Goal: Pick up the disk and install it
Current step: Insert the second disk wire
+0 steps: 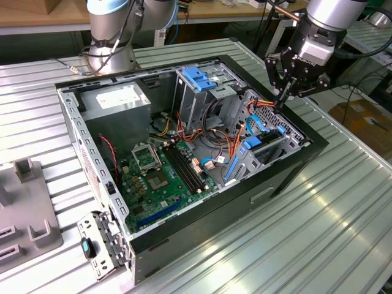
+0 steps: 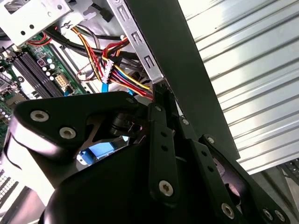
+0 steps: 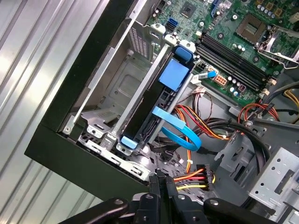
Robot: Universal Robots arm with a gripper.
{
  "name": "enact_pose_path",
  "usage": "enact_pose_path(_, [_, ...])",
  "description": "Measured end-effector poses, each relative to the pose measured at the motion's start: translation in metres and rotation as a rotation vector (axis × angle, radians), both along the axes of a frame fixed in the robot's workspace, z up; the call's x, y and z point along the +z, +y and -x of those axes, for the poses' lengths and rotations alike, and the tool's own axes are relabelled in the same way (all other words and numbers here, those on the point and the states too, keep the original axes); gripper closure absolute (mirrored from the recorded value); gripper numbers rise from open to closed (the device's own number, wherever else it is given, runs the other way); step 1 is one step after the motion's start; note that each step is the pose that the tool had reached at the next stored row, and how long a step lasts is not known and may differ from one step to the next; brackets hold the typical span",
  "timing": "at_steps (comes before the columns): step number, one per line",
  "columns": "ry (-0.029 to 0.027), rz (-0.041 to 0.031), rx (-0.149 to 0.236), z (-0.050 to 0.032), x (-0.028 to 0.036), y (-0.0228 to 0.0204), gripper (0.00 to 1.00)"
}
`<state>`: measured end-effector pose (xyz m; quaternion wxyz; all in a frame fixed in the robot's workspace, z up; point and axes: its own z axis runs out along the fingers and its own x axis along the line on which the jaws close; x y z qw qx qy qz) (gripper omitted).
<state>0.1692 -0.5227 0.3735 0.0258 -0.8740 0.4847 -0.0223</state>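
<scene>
The fingers hang just above the corner of the open computer case, nearly closed and gripping a power cable, as far as both wrist views show. Just below and ahead of the fingertips the disk stands on edge in its bay beside the case wall, so the step in hand looks like the install rather than the pick-up. Judging from that, what is left calls for a careful push of the held power cable's plug into the disk, to be sure it is fully home (the loose cables directly under the fingers could snag). The disk is a flat, dark slab in a grey metal frame, with bright blue plastic tabs at each end and a blue patch on its upper edge.
</scene>
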Motion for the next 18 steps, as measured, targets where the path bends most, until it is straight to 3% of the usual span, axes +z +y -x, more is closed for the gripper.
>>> enact_pose_path(10, [0.0,0.0,-0.001,0.0001,0.0,0.0,0.84])
enact_pose_path(11, [0.0,-0.0001,-0.013,0.0001,0.0,0.0,0.84])
enact_pose_path(13, [0.0,0.0,-0.08,0.0001,0.0,0.0,0.84])
enact_pose_path(14, [0.0,0.0,-0.095,0.0001,0.0,0.0,0.84])
enact_pose_path(18, [0.0,0.0,-0.101,0.0001,0.0,0.0,0.84])
